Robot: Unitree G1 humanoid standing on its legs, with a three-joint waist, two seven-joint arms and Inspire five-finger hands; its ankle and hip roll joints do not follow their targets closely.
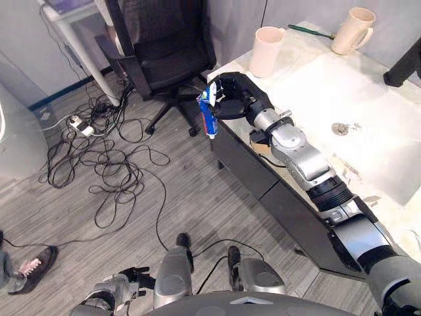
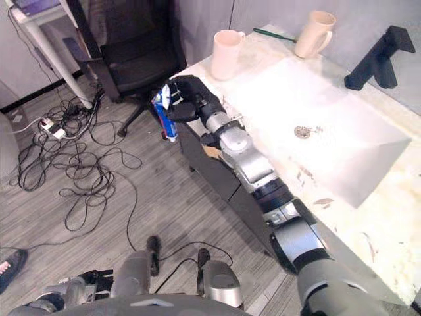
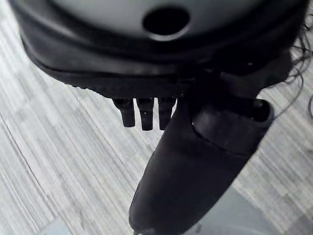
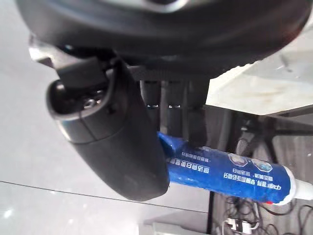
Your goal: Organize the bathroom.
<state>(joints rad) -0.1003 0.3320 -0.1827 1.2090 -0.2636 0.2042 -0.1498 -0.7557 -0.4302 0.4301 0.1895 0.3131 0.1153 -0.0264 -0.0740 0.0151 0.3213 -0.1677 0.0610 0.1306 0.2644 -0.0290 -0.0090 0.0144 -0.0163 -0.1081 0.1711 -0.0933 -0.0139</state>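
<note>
Blue and white, the tube (image 1: 208,116) hung cap-down in the right hand (image 1: 231,96), whose fingers and thumb were curled round its upper end; the tube sat just off the near-left corner of the counter (image 1: 309,49), over the floor rather than over the stone. The left hand (image 1: 128,276) hung low by the floor with its fingers relaxed and nothing in them. Two cups stood on the far part of the counter: a pink cup (image 1: 266,51) near the left edge and a cream mug (image 1: 351,30) further right, with a green toothbrush (image 1: 311,30) lying between them. The sink (image 1: 368,118) with its drain (image 1: 340,128) took up the middle, and a black tap (image 2: 380,58) stood at the far right. The step in hand looked like carrying the tube to a cup. To do it well, the hand would need to rise and swing right over the counter before anything else, since a slip here would drop the tube to the floor. The pink cup was nearest and seemed the likely target. The tube should come in above the rim, roughly upright, and be let go only once its lower end was inside, lest the light cup be knocked over.
</note>
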